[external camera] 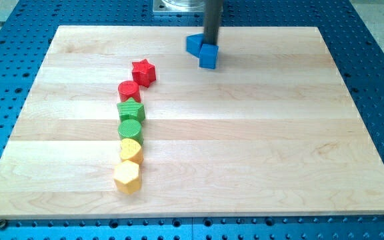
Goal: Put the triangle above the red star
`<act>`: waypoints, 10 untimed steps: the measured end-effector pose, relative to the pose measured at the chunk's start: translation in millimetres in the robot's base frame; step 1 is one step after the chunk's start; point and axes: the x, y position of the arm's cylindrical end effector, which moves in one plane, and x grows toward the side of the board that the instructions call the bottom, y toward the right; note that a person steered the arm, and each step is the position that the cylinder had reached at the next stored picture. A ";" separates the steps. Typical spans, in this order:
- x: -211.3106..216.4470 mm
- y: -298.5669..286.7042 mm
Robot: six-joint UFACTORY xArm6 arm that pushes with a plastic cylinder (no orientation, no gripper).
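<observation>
The blue triangle (194, 44) lies near the board's top middle, touching a blue cube (208, 56) on its lower right. My tip (211, 43) stands just behind the cube, right of the triangle, touching or nearly touching both. The red star (143, 72) lies to the lower left of the triangle, at the head of a curved line of blocks.
Below the star run a red cylinder (129, 91), a green star (131, 109), a green cylinder (130, 129), a yellow heart-like block (131, 150) and a yellow hexagon (127, 177). The wooden board (265, 133) lies on a blue perforated table (379, 60).
</observation>
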 end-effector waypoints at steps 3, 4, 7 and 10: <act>-13.9 -36.2; -13.9 -82.6; -50.3 -123.6; -25.1 -124.0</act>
